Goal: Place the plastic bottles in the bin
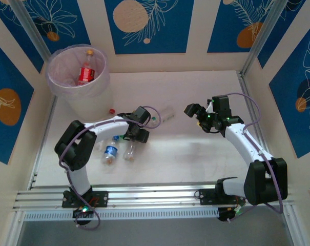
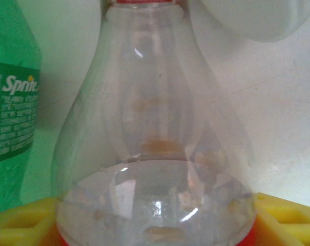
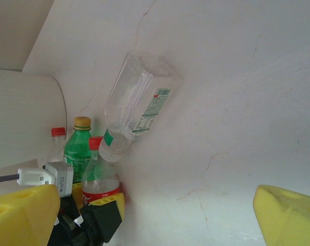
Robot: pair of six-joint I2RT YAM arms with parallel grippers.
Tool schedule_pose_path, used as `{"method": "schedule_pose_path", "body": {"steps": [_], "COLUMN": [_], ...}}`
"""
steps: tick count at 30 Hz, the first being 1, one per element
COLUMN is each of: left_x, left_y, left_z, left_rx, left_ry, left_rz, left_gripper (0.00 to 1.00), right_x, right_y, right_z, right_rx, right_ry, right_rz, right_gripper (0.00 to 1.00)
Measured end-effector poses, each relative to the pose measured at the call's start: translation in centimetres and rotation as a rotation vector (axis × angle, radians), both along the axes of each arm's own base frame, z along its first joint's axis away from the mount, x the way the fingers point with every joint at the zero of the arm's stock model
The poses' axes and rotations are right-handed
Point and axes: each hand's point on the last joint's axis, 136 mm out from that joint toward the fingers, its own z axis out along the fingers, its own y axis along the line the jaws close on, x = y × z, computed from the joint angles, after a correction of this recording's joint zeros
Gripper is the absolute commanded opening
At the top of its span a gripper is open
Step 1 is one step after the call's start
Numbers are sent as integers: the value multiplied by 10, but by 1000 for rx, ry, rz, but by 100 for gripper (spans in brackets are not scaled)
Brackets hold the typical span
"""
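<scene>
I count one red-labelled bottle (image 1: 85, 73) in the bin (image 1: 53, 65), upper left; several lie on the desk (image 1: 195, 159). Left gripper (image 1: 135, 136) straddles a clear bottle (image 2: 155, 154), grip unconfirmed; right gripper (image 3: 155, 215) is wide open and empty.

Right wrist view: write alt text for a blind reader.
A clear plastic bottle with a green-and-white label lies on the white table. Lower left, the left gripper's yellow fingers flank a clear red-capped bottle beside a green yellow-capped bottle.

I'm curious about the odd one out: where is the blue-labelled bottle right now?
In the top view, the blue-labelled bottle lies on the table's left side, between the left arm's elbow and a clear bottle.
</scene>
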Motion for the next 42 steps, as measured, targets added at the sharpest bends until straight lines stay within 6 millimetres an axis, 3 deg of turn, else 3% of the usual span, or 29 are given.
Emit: {"method": "schedule_pose_path", "body": {"steps": [4,10,12,17,21,24,28,35,42], "left_x": [2,7,10,24,36,56,91,134,158], "left_y": [-3,-16,-22,-39,-38,-17,38,130,192], "left_z": [22,79,105,193,259,299,340,407,446], "left_rx": [-30,-143,-186,-306,-374,-403,-412,-405,-467], "left_ry": [-31,-112,-147,-300,-422,-503,-613,-853,-1022], "left_rz": [-1,-21,-43,-113,-156,-126,-15,167,298], "left_gripper": [66,59,56,50,45,39,22,0,0], "right_x": [0,0,0,2,3,2,1,-4,-11], "right_y": [1,3,3,3,3,3,3,0,-6], "right_z": [1,1,1,3,3,3,4,14,13], "right_rx": [5,7,8,10,10,10,10,14,12], "right_ry": [-2,-2,-5,-17,-19,-19,-21,-51,-43], "right_rz": [5,10,9,9,9,9,9,3,-13], "right_gripper": [97,97,97,97,97,97,97,97,97]}}
